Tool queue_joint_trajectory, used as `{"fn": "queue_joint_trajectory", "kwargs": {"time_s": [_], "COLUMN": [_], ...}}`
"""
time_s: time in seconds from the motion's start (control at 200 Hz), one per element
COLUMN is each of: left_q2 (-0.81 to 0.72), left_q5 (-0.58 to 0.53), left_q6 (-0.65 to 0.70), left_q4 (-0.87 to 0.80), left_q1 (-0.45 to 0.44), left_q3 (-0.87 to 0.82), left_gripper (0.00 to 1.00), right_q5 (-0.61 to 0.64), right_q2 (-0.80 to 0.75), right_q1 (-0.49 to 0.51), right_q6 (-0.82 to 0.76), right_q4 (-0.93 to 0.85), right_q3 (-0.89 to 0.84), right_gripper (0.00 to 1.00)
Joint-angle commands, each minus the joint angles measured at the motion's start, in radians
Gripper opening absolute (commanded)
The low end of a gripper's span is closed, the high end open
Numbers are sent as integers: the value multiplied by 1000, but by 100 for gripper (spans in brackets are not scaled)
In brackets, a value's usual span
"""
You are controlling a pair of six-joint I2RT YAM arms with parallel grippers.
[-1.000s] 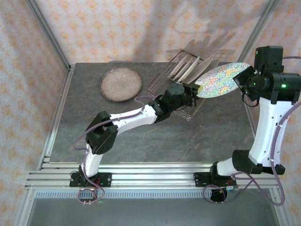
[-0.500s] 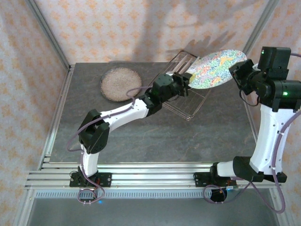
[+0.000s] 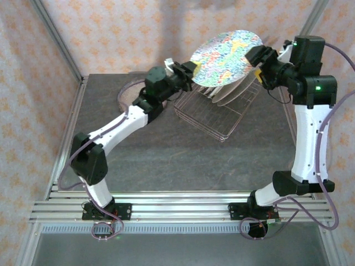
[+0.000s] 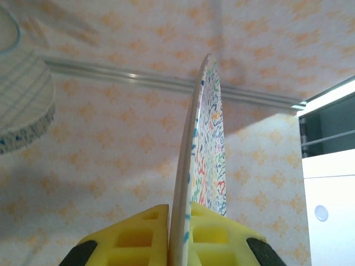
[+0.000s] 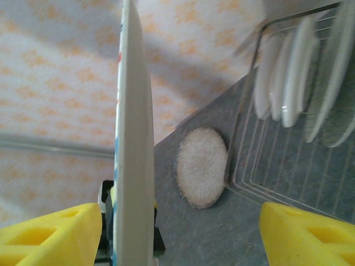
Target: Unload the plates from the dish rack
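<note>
At the near edge, a ribbed aluminium rail (image 3: 177,208) carries both arm bases, and beyond it spreads the dark grey stone-look table (image 3: 166,160). The white left arm reaches up and away over the table's left half. The white right arm rises tall at the right side.

Farther in, on the back right part of the table, stands the rectangular thin-wire metal dish rack (image 3: 208,113), set at an angle to the table edges. Several pale plates (image 3: 236,91) stand on edge between its prongs at the far end; from the right wrist they look upright and close together. Just beside the rack's left end, flat on the table, lies a round brown-speckled plate (image 5: 202,166), which the left arm partly hides in the top view.

Above the rack, lifted clear of it, is the large round multicolour-speckled plate (image 3: 227,52), its patterned face tilted toward the top camera. The left gripper (image 3: 188,71) is clamped on its left rim: in the left wrist view, yellow foam pads (image 4: 138,238) press both faces of the plate, seen edge-on. The right gripper (image 3: 258,58) sits at the plate's right rim with its jaws spread wide. From the right wrist its own yellow pads stand well apart, the plate's edge between them and nearer one pad; whether it touches that pad I cannot tell.

Behind everything stand pale wall panels (image 3: 138,33) printed with a repeating orange ornament
</note>
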Motion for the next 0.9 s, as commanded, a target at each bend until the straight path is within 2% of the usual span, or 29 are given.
{"fn": "queue_joint_trajectory", "kwargs": {"time_s": [0.0, 0.175, 0.365, 0.51, 0.646, 0.896], "left_q2": [-89, -190, -288, -362, -416, -406], "left_q5": [33, 27, -23, -97, -182, -257], "left_q6": [75, 150, 227, 333, 434, 522], "left_q4": [16, -40, -73, -130, -176, -52], "left_q1": [77, 213, 357, 444, 493, 541], "left_q3": [-59, -169, -305, -407, -507, -678], "left_gripper": [0, 0, 0, 0, 0, 0], "right_q5": [-32, -25, -36, -8, 49, 165], "right_q2": [22, 20, -7, -82, -164, -315], "right_q1": [82, 218, 303, 357, 395, 488], "right_q6": [-67, -125, -150, -187, -201, -362], "right_q4": [103, 245, 426, 640, 849, 1249], "right_q3": [12, -77, -237, -451, -646, -1004], "right_gripper": [75, 76, 76, 77, 78, 84]}}
